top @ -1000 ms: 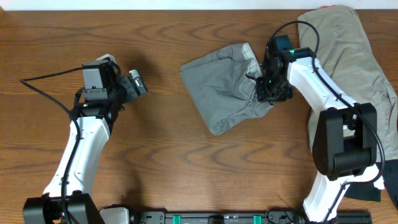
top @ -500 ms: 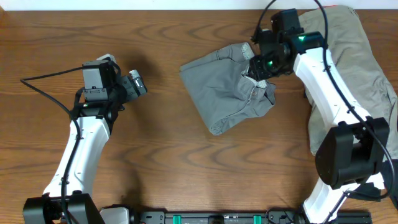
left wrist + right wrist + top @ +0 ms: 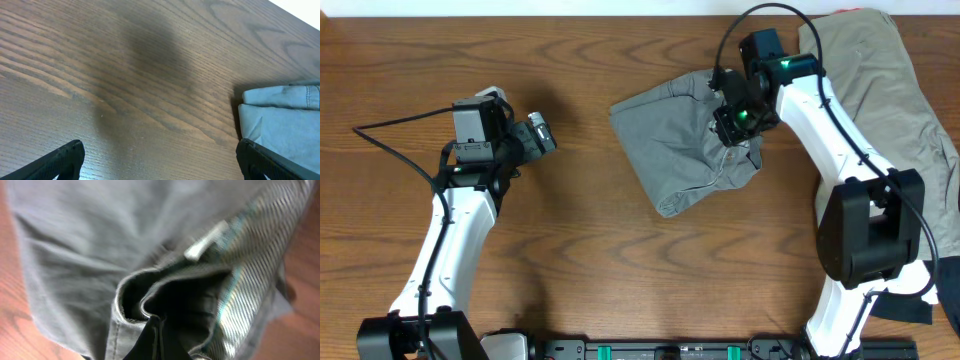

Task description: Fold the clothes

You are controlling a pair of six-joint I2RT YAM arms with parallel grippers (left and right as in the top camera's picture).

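Right end effector [image 3: 733, 122] moved left onto grey shorts [image 3: 670, 140], pinching fabric edge.

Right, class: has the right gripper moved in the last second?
Yes. The right gripper has moved up-frame and slightly left in the overhead view, from the right edge of the grey shorts onto their upper right part.

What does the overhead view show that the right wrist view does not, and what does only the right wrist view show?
Only the overhead view shows the whole outline of the grey shorts, the khaki shorts at the right table edge, and the left gripper over bare wood, apart from the clothes. Only the right wrist view shows inside the waistband: a white label, striped lining, and that the right gripper is closed on the waistband edge. Both show the grey shorts, the right gripper and the wooden table.
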